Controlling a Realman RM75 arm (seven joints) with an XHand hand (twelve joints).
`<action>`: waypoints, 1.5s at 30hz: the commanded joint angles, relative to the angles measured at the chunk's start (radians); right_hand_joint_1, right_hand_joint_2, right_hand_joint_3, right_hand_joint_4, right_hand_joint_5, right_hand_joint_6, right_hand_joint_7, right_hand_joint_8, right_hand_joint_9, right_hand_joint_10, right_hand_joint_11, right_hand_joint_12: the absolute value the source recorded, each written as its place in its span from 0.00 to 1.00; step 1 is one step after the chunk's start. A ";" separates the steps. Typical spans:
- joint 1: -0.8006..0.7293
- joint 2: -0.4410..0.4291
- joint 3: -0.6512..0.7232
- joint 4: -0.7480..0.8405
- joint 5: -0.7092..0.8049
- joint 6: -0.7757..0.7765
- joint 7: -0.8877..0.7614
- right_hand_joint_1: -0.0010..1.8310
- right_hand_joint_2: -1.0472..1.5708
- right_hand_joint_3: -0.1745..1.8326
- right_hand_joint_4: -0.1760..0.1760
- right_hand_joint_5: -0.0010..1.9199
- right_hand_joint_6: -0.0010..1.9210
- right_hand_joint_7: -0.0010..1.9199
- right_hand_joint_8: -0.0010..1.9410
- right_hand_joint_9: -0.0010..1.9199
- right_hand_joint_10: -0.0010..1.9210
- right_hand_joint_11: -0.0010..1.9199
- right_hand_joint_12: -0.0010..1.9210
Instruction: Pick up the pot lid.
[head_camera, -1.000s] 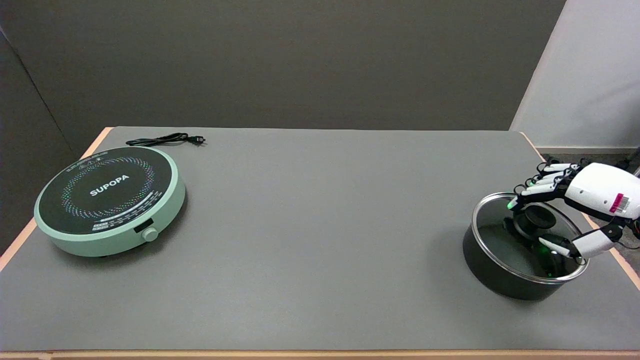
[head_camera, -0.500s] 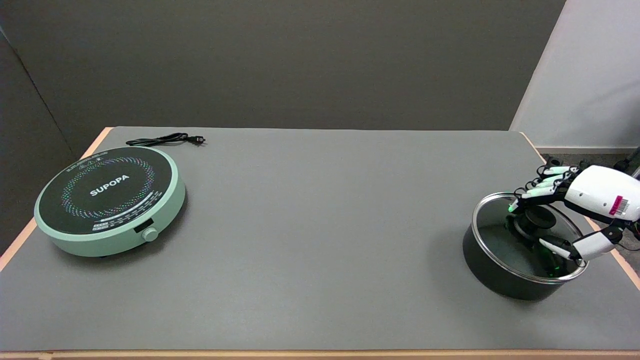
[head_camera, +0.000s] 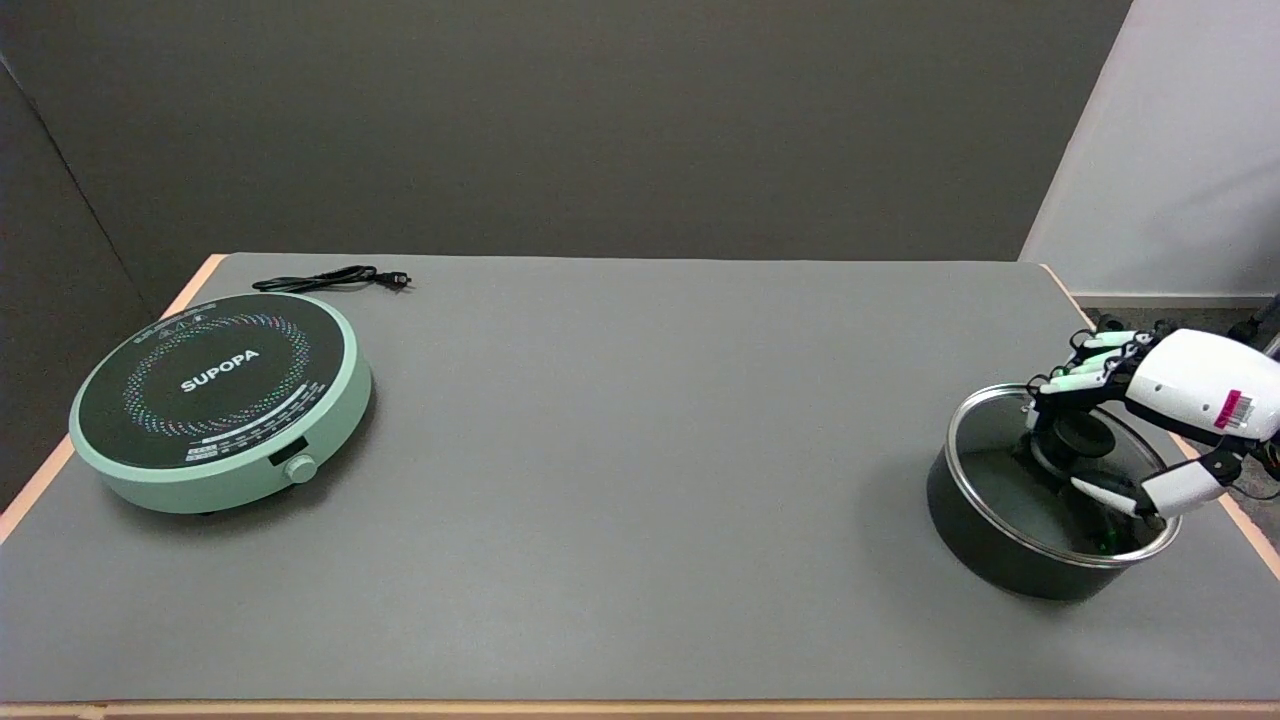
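Glass, round and ringed by a metal rim, the pot lid (head_camera: 1000, 470) is seated on the black pot (head_camera: 1010, 560) directly beneath the right hand (head_camera: 1150, 410). Its black knob (head_camera: 1078, 436) is flanked by curled fingers and thumb; contact cannot be confirmed. The grey matte table (head_camera: 640, 450) extends broadly leftward, its edge near on the right.

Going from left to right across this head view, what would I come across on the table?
Green induction cooker → black power cord → dark pot with its glass lid → the robot's right hand over the lid's knob.
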 joint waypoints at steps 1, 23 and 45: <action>0.012 0.007 -0.009 -0.001 0.001 -0.001 -0.001 0.49 0.81 0.27 1.00 0.38 0.74 0.46 0.39 0.44 0.43 0.27 0.43; 0.021 0.003 -0.012 -0.002 0.001 0.020 0.006 0.74 0.74 0.33 1.00 0.36 0.61 0.48 0.63 0.46 0.65 0.33 0.53; 0.021 -0.003 -0.006 0.006 0.001 0.020 0.006 0.48 0.66 0.55 1.00 0.37 0.44 0.48 0.34 0.46 0.47 0.31 0.54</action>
